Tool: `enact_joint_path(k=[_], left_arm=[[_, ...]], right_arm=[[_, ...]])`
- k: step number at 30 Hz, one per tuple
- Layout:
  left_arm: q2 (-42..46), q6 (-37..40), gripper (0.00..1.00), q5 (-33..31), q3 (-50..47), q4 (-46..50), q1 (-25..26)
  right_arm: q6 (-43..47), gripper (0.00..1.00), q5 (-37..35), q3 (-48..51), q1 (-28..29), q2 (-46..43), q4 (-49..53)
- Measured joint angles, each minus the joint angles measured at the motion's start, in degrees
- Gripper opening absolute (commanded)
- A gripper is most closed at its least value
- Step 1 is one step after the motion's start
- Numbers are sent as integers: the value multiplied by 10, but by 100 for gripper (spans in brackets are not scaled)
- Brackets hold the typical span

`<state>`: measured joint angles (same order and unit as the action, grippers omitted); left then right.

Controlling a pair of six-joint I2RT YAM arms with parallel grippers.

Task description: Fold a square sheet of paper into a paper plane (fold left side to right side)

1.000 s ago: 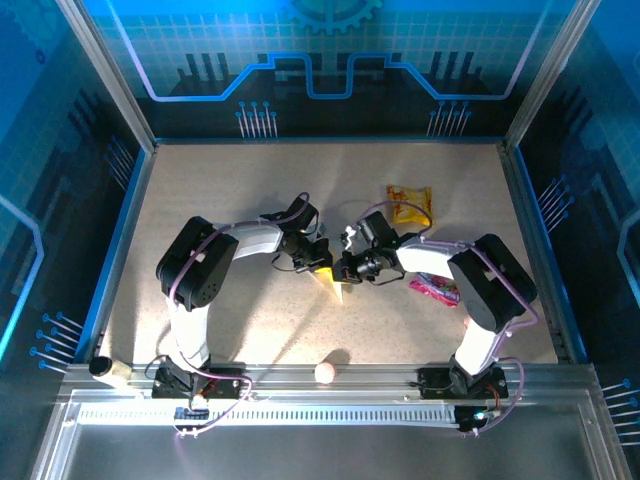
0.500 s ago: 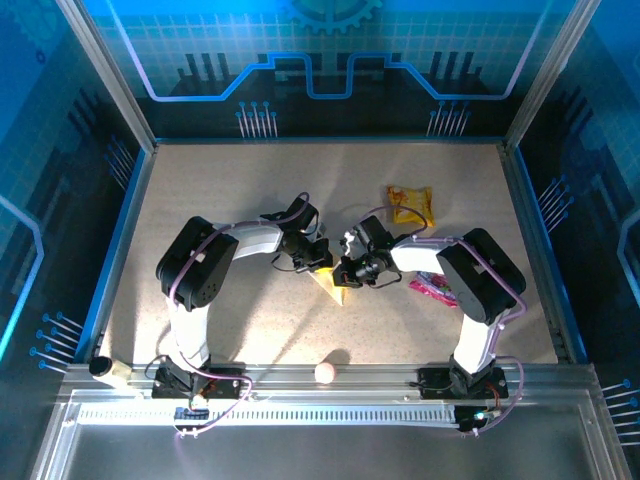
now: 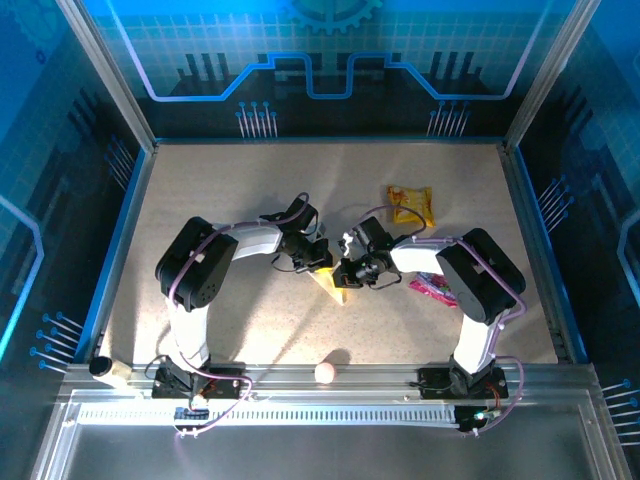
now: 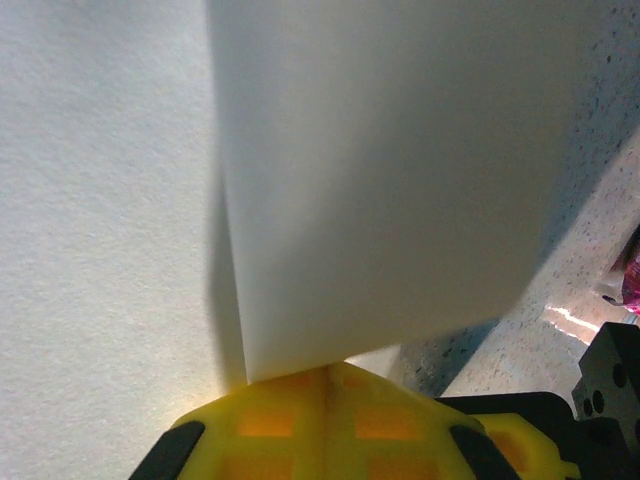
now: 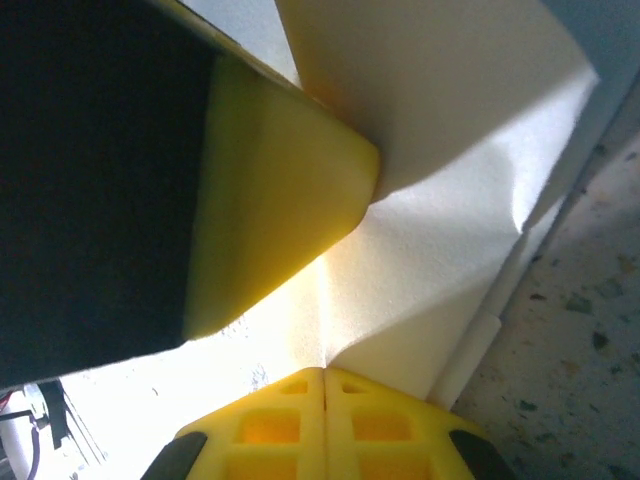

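The paper (image 3: 332,288) is lying near the middle of the speckled beige surface (image 3: 220,190). It is folded into a narrow pointed shape, thin and matte white with a fine grain. The left claw (image 3: 318,264) and the right claw (image 3: 347,272) are sitting close together over it. Each one is keeping its yellow pads pressed together, pinching a paper layer. In the right wrist view a creased flap is standing up, and the left claw's smooth yellow pad (image 5: 270,200) is blocking part of it. A crinkly yellow packet (image 3: 410,205) is lying toward the far edge. A pink wrapper (image 3: 435,290) is lying beside the right arm. A pale ball (image 3: 326,372) is resting at the near edge.
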<state>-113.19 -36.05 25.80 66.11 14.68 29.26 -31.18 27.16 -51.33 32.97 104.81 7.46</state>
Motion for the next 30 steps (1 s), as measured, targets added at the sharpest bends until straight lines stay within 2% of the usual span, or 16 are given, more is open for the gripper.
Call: enact_joint_path(k=[12,22,30], left_arm=[[-12,0,8,6,17,4,-26],[-43,6,8,41,58,33,-46],[-52,16,8,56,59,4,-74]], right_arm=[[20,0,0,7,0,0,-4],[28,0,0,6,0,1,-4],[28,0,0,6,0,1,-4]])
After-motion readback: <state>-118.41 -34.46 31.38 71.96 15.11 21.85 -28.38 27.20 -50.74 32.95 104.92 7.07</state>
